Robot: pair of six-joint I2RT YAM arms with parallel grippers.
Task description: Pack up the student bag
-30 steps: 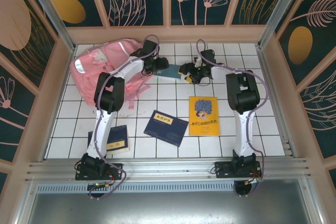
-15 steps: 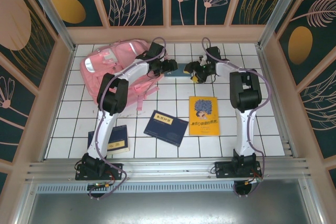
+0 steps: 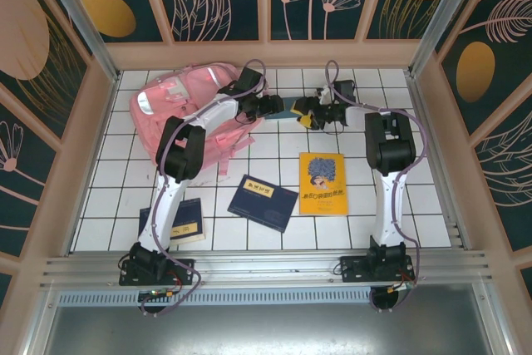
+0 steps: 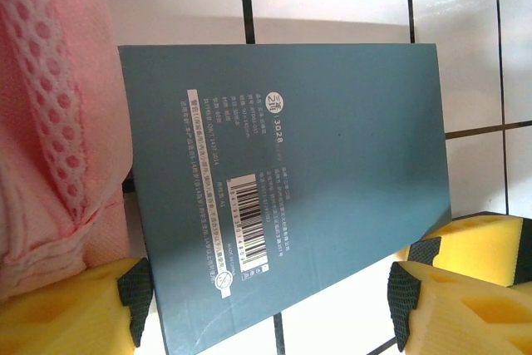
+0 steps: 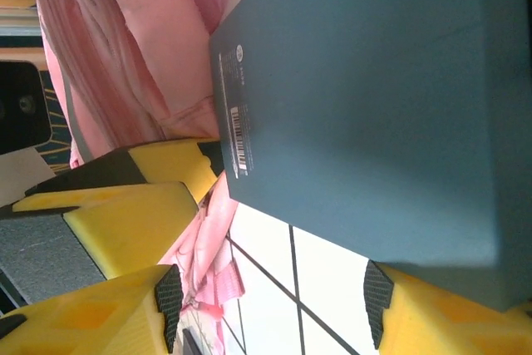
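Yellow left tool opposite right tool

The far middle of the surface is crowded. The teal book sits hemmed between the left end effector and the right end effector, and the pink backpack lies against its left edge. Nearer, a yellow book and a navy book take the centre tiles. Bare tiles run between them, along the right wall and at the near left.
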